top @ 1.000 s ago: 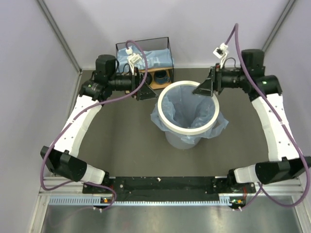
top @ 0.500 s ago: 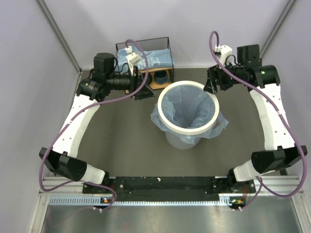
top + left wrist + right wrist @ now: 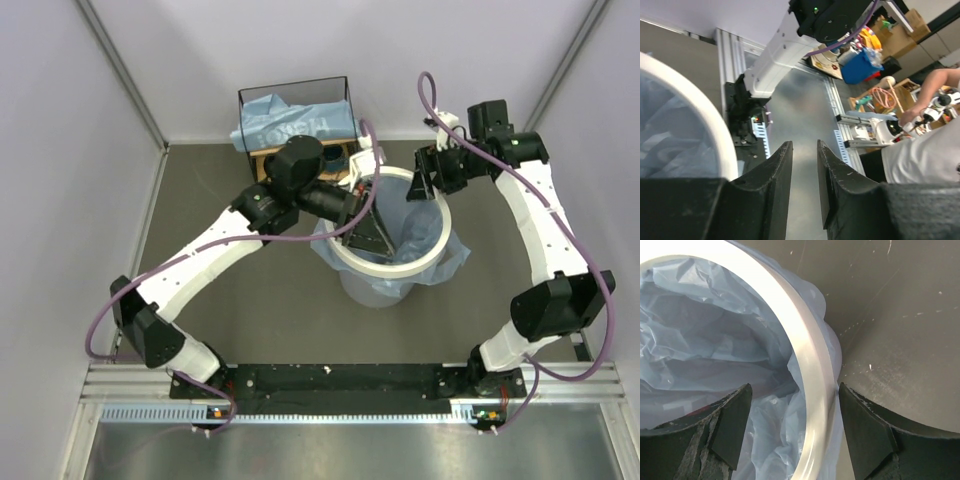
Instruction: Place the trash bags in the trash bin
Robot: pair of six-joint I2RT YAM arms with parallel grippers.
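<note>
The trash bin (image 3: 400,270) is stood at the middle of the dark table (image 3: 280,325), and is lined with a light-blue trash bag (image 3: 455,255) whose edge is folded out beneath the white ring rim (image 3: 810,355). A second trash bag (image 3: 290,125), with white lettering, is draped over the black-wire-framed wooden shelf (image 3: 260,161) behind the bin. A dark vessel (image 3: 336,155) is half hidden on that shelf by the left arm, which is stretched across the bin's near-left side.

The left gripper (image 3: 368,235) is held over the bin's mouth. In its wrist view, the left gripper (image 3: 804,145) is seen with only a narrow gap between its fingers and nothing in it.

The right gripper (image 3: 420,188) is placed at the far-right rim. The right gripper (image 3: 795,390) is spread wide, astride the rim, with one finger inside over the liner and one outside; nothing is grasped.
</note>
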